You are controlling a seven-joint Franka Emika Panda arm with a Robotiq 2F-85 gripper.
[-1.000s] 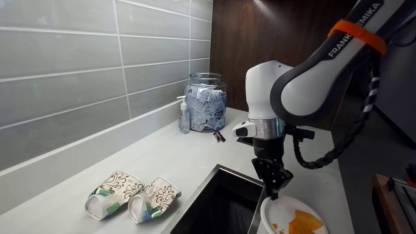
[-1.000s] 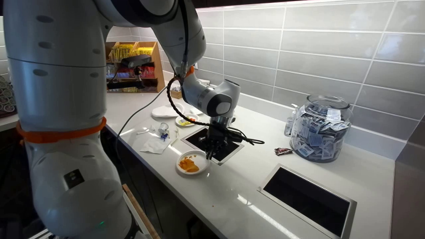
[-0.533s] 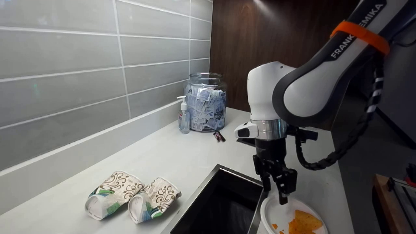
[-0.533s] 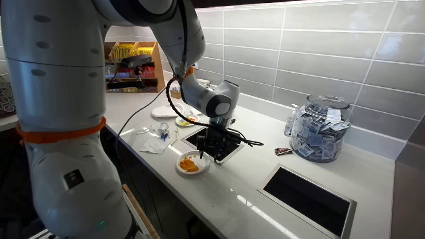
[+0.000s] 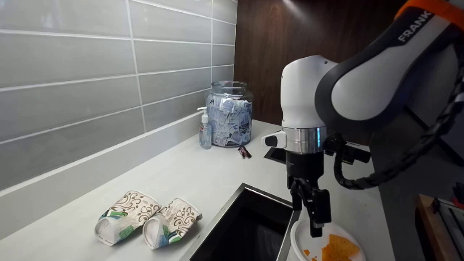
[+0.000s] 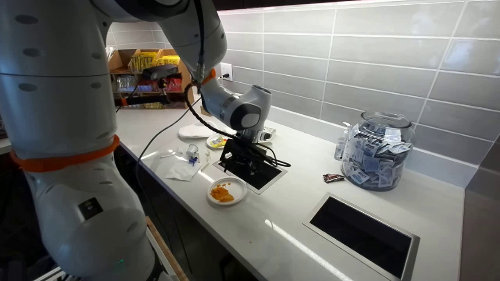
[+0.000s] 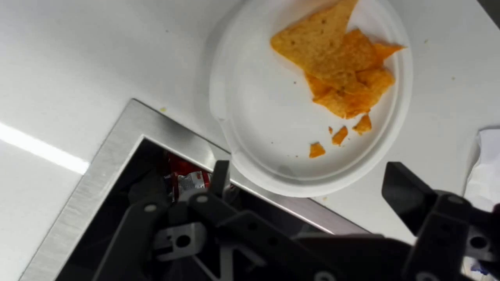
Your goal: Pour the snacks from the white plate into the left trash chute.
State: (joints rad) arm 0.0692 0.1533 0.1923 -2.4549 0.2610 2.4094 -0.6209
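Claw (image 7: 307,172) released, wide and empty | tortilla chips (image 7: 328,58) on white plate (image 7: 265,97), on desk (image 7: 78,78) just beside left trash chute (image 7: 136,119), near side | pour apparently not yet done; grasp, lift, tip remain

The white arm (image 6: 54,107) is dotted with grey caps (image 6: 33,52) and ringed with orange bands (image 6: 58,163); its black panel (image 5: 406,30) is lettered FRANK. A dark ribbed cable (image 5: 404,166) is strung outside. Below a silver collar (image 5: 304,140), the black gripper (image 7: 312,183) is studded with round screws (image 7: 150,208).
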